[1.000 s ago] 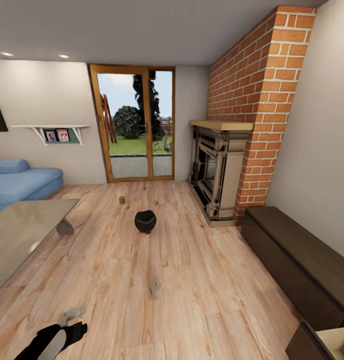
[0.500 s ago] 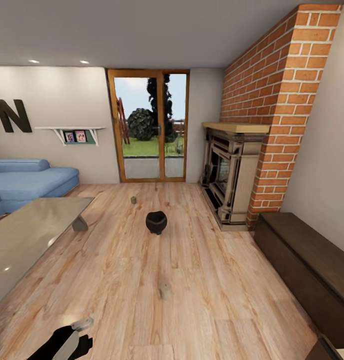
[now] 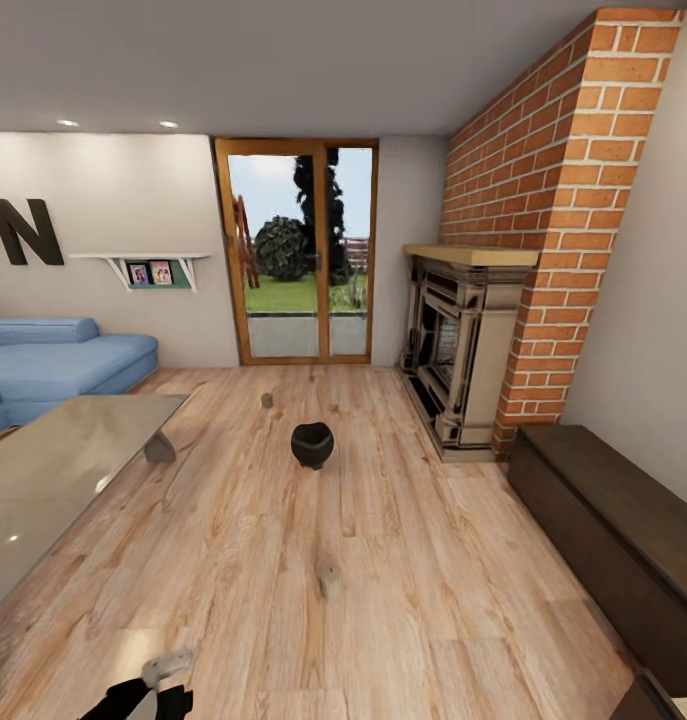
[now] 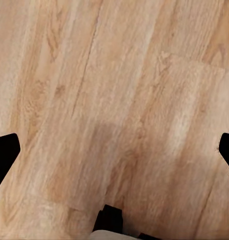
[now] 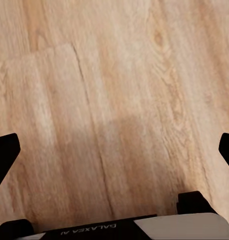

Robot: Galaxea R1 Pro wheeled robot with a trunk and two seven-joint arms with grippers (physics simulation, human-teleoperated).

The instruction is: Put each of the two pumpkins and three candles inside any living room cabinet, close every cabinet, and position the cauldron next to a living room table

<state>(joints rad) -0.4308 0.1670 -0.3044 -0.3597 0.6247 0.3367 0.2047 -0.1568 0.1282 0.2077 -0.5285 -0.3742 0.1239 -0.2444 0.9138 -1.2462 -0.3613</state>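
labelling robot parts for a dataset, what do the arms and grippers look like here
The left arm is glossy black with a pale grey panel and a grey tip. Both grippers have black fingers, seen as dark tips at the wrist views' edges. The right gripper body is white over black, with white lettering on the black band. No cables are visible.

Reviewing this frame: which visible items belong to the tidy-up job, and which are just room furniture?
Job items:
- cauldron on the floor
- near candle and far candle, both on the floor
- cabinet along the right wall
- glass table

Just there:
- blue sofa
- fireplace
- patio door
- wall shelf

No pumpkins seen.
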